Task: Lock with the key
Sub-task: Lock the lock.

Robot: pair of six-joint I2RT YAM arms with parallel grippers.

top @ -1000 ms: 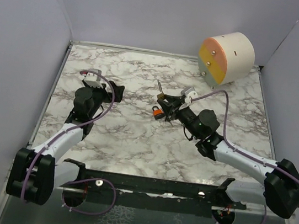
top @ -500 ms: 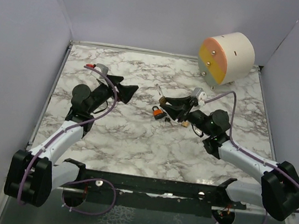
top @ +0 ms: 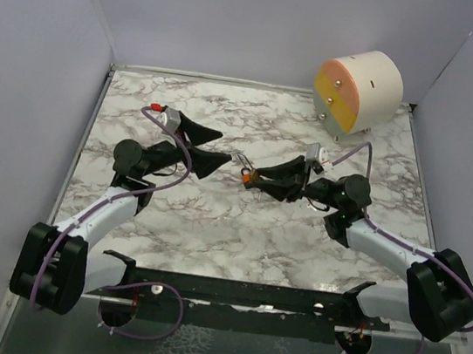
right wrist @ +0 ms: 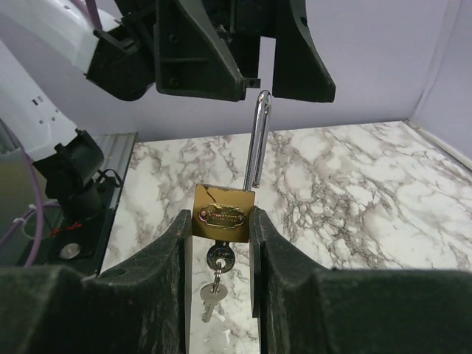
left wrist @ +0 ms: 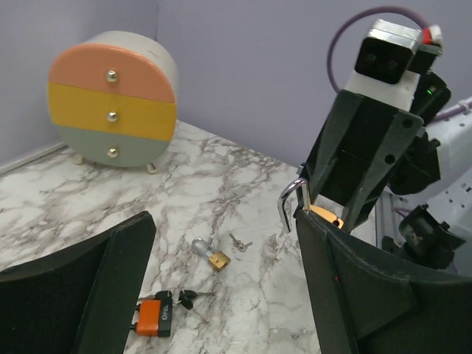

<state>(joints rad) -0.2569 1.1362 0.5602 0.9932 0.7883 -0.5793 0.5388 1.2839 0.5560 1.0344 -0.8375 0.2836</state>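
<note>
A brass padlock (right wrist: 223, 214) with a long open shackle (right wrist: 257, 140) is held off the table, my right gripper (right wrist: 220, 221) shut on its body. A key (right wrist: 219, 258) sits in its keyhole, and a second key (right wrist: 210, 299) hangs from it. My left gripper (left wrist: 221, 221) is open and faces the padlock (left wrist: 324, 215). The shackle tip (left wrist: 291, 199) stands just beside its right finger (left wrist: 383, 295). From above, both grippers meet over the table's middle: left gripper (top: 226, 146), right gripper (top: 256, 176).
On the marble below lie an orange padlock (left wrist: 155, 316) with dark keys (left wrist: 188, 297), a small brass padlock (left wrist: 212, 256) and small loose keys (left wrist: 237, 242). A round drawer unit (top: 358, 93) stands at the back right corner. Purple walls enclose the table.
My right gripper has held up the brass padlock and turned it toward the left arm. The left arm has swung right and forward until its fingers reach the shackle.
</note>
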